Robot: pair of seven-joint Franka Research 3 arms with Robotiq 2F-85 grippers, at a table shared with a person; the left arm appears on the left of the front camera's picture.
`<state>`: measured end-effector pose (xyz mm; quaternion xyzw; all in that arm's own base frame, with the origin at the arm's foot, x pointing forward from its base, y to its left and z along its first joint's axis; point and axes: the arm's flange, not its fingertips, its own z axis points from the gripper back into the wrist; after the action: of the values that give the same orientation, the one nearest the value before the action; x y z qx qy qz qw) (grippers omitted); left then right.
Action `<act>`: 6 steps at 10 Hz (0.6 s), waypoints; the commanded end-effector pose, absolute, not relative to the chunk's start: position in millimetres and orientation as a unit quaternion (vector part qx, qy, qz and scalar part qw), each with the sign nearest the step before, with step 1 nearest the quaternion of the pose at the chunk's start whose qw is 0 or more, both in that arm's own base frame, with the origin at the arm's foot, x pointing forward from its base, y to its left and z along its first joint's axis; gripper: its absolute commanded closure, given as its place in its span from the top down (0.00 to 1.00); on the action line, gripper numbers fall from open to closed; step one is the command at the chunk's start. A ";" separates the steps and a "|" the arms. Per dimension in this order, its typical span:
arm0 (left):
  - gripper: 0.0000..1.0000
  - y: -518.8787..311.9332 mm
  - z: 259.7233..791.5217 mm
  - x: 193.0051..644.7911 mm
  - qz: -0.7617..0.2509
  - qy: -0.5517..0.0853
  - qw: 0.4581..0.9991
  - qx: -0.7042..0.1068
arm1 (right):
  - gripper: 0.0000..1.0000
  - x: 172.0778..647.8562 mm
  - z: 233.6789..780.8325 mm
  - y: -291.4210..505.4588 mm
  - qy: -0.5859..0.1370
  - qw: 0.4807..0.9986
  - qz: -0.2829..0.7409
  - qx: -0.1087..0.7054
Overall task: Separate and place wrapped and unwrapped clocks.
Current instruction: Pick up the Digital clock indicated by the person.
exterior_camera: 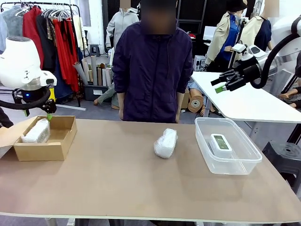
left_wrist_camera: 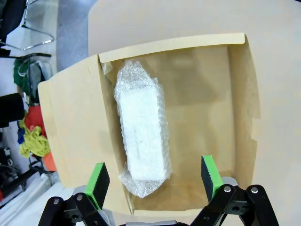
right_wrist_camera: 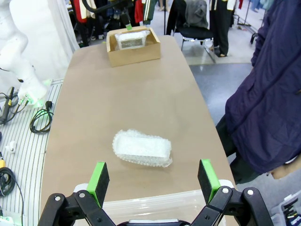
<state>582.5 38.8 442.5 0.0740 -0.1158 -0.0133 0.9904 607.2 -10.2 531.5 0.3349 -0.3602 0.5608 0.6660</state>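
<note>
Directly beneath the left end effector (left_wrist_camera: 154,164), a wrapped clock (left_wrist_camera: 141,129)

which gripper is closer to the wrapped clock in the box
Left. The left gripper hangs just above the wrapped clock; the right gripper is raised over the clear bin.

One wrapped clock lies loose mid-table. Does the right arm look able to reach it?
Probably yes: the right gripper hangs open in the air, and the wrapped clock lies alone on bare tabletop with nothing between them.
</note>
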 end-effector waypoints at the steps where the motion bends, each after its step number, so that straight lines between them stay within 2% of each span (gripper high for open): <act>1: 1.00 38.8 442.5 582.5 -0.013 -0.116 0.990 0.074 | 1.00 606.9 533.6 -8.7 -0.361 0.664 0.562 0.336; 2: 1.00 37.1 446.8 582.9 -0.103 -0.088 0.991 0.011 | 1.00 606.9 533.6 -8.7 -0.361 0.664 0.562 0.336; 5: 1.00 28.5 463.3 576.6 -0.241 -0.111 0.962 -0.071 | 1.00 606.9 533.6 -8.7 -0.361 0.664 0.562 0.336; 6: 1.00 26.5 472.1 574.3 -0.289 -0.082 0.943 -0.140 | 1.00 606.9 533.6 -8.7 -0.361 0.664 0.562 0.336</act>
<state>576.4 8.5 462.8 -0.0878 -0.1263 -0.2492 0.9562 607.2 -10.1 531.6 0.3349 -0.3602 0.5608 0.6660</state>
